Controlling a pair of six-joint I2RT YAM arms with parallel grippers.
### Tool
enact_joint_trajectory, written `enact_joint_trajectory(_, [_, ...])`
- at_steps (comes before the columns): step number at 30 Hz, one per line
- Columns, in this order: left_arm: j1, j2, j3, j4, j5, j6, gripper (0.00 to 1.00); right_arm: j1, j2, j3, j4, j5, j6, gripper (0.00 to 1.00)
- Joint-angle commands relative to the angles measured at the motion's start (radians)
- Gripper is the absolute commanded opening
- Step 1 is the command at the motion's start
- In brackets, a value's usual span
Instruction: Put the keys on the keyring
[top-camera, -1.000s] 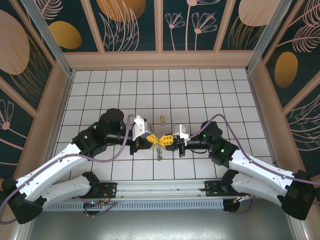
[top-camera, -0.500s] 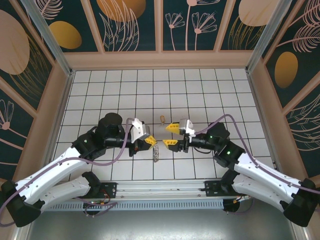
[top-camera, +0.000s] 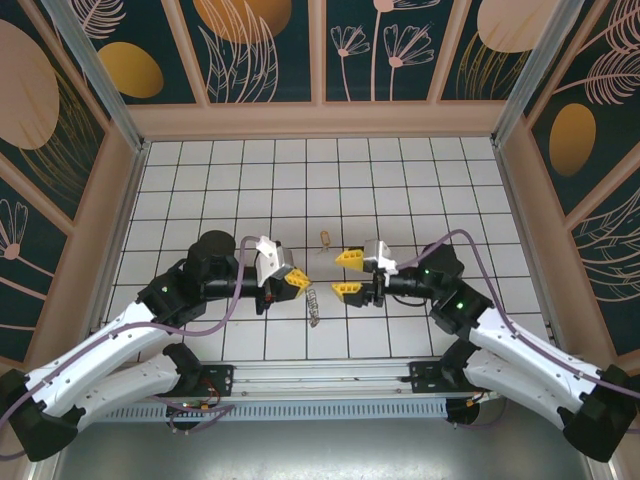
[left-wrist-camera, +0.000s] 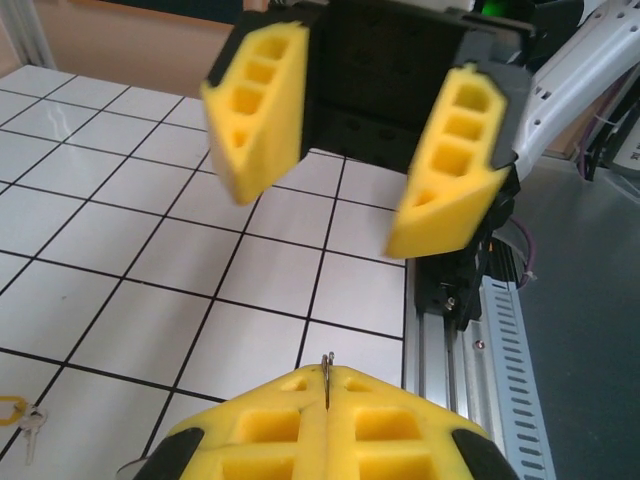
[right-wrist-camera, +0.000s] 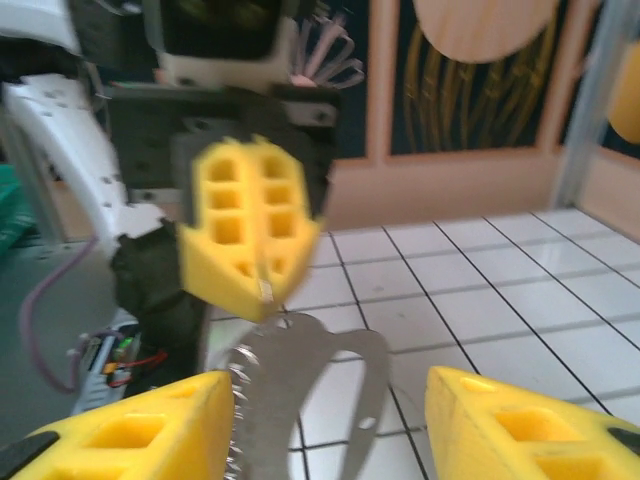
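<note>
**A:** Top external view: what is recorded?

**B:** The left gripper (top-camera: 297, 282) is seen with its yellow tips pressed together on the keyring (top-camera: 313, 302). The keyring runs from the tips toward 5 o'clock over the tiled floor (top-camera: 200, 180). Contact with the tiles cannot be told. The right gripper (top-camera: 349, 274) is held just beside it at 3 o'clock, fingers spread. A single small key (top-camera: 324, 237) lies apart on the tiles at 12 o'clock of both grippers.

**A:** Left wrist view?

**B:** The left gripper (left-wrist-camera: 326, 395) is found at 6 o'clock, tips closed. A thin upright wire of the keyring (left-wrist-camera: 326, 366) is pinched in the seam. The right gripper (left-wrist-camera: 350, 150) is noted at 12 o'clock, fingers wide apart. The single small key (left-wrist-camera: 28, 428) is logged at 8 o'clock.

**A:** Right wrist view?

**B:** The right gripper (right-wrist-camera: 330, 420) is seen with fingers parted at 7 and 5 o'clock. The left gripper (right-wrist-camera: 258, 270) is clamped on the top of the keyring (right-wrist-camera: 375, 365), which hangs below it as a loop. The keyring's small metal rings are seen as a blurred toothed fringe along the loop's 9 o'clock side.
</note>
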Motion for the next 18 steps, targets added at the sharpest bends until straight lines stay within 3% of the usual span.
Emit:
enact_joint_trajectory(1, [-0.002, 0.012, 0.015, 0.032, 0.064, 0.020, 0.00, 0.014, 0.001, -0.023, 0.098, -0.122, -0.017, 0.51])
enact_joint_trajectory(10, [-0.002, 0.016, 0.023, 0.034, 0.096, 0.022, 0.00, 0.044, 0.098, -0.008, 0.189, -0.138, -0.005, 0.38])
enact_joint_trajectory(18, [-0.001, 0.024, 0.020, 0.044, 0.090, 0.024, 0.00, 0.079, 0.187, 0.032, 0.186, -0.112, -0.021, 0.37])
